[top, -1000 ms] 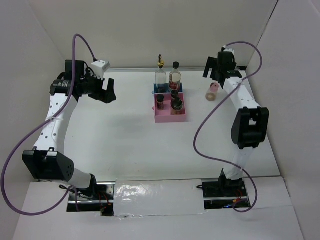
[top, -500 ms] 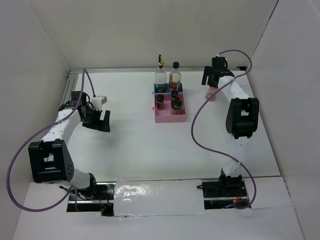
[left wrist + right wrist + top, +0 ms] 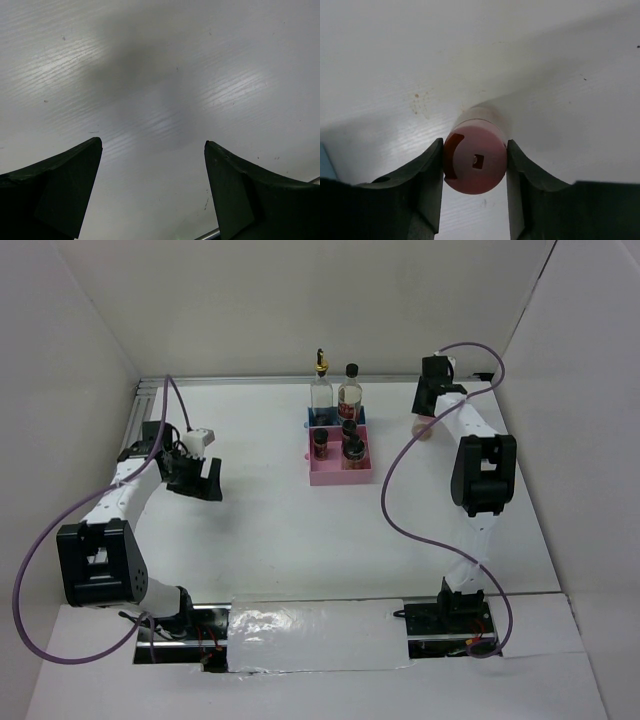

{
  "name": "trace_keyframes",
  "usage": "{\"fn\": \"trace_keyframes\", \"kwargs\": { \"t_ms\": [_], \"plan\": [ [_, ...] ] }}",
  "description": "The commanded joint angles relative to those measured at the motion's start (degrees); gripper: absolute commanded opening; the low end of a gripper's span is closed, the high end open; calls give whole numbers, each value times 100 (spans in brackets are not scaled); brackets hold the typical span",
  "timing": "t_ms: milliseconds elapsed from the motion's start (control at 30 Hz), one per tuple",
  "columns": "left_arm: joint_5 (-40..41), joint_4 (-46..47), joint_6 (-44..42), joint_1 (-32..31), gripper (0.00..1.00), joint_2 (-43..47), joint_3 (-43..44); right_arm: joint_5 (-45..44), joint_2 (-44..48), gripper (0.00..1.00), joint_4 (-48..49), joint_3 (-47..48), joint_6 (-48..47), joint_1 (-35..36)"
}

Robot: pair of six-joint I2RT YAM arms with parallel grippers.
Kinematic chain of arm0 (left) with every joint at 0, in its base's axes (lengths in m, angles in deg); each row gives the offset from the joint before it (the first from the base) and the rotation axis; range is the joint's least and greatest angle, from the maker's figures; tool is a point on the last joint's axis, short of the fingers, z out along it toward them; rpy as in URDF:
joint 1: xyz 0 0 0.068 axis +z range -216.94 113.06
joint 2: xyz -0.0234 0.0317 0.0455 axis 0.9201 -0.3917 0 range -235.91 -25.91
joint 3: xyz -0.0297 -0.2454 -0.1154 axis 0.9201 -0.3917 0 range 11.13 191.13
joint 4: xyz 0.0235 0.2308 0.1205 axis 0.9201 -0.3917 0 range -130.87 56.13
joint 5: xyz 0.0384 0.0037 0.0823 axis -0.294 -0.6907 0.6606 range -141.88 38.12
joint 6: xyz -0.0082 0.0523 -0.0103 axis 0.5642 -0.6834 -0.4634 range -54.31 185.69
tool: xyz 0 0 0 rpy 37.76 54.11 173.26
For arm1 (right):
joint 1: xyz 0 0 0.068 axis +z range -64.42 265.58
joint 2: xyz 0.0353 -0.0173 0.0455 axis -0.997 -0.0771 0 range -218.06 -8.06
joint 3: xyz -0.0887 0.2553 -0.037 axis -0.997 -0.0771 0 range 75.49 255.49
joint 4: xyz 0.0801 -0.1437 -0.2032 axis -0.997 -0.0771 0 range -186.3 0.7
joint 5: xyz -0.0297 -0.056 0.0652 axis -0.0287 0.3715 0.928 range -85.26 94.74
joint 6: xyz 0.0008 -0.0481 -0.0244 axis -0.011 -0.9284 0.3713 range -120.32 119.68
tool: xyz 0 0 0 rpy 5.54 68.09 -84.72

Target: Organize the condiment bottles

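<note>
The pink-capped shaker stands upright on the white table, at the back right in the top view, shaker. My right gripper is shut on it, a finger pressed against each side of the cap; in the top view the right gripper covers most of it. Two tall clear bottles, one with a gold-black pourer and one with a black cap, stand in the blue tray. Dark-lidded spice jars stand in the pink tray. My left gripper is open over bare table, far left.
White walls close the table in at the back and both sides. A metal rail runs along the left edge, near the left arm. A purple cable loops from the right arm over the table.
The right arm came down over the shaker and its jaws closed on the cap. The left arm dropped from the back left to low over the table and is still moving slowly.
</note>
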Motion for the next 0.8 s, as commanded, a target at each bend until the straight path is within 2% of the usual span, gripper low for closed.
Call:
{"fn": "trace_keyframes", "kwargs": {
  "t_ms": [0,67,100,200,233,367,400,500,567,633,767],
  "plan": [
    [-210,38,64,22,96,151,247,-170,18,35,26,94,28,44],
    [-236,21,64,22,96,186,300,-214,106,19,-18,129,28,44],
    [-245,-66,56,22,96,195,335,-345,184,0,-53,147,28,61],
    [-228,-172,47,40,96,239,476,-792,825,0,-72,-54,19,201],
    [-228,-199,47,40,96,247,546,-942,1358,0,68,-160,19,272],
    [-271,-243,73,49,96,256,678,-1321,2802,0,552,-1045,11,1009],
    [-263,-252,73,49,96,239,704,-1417,3039,0,675,-1223,-50,1472],
    [-263,-243,108,40,96,186,783,-1873,3489,0,143,-1453,88,2334],
    [-306,-304,135,23,96,134,853,-2164,3612,0,-175,-1444,177,2662],
    [-333,-348,135,5,96,116,880,-2052,3718,0,-422,-1453,134,3136],
    [-351,-357,161,-30,96,72,915,-1141,3964,0,-3,-1576,-42,3848]
  ]
}}
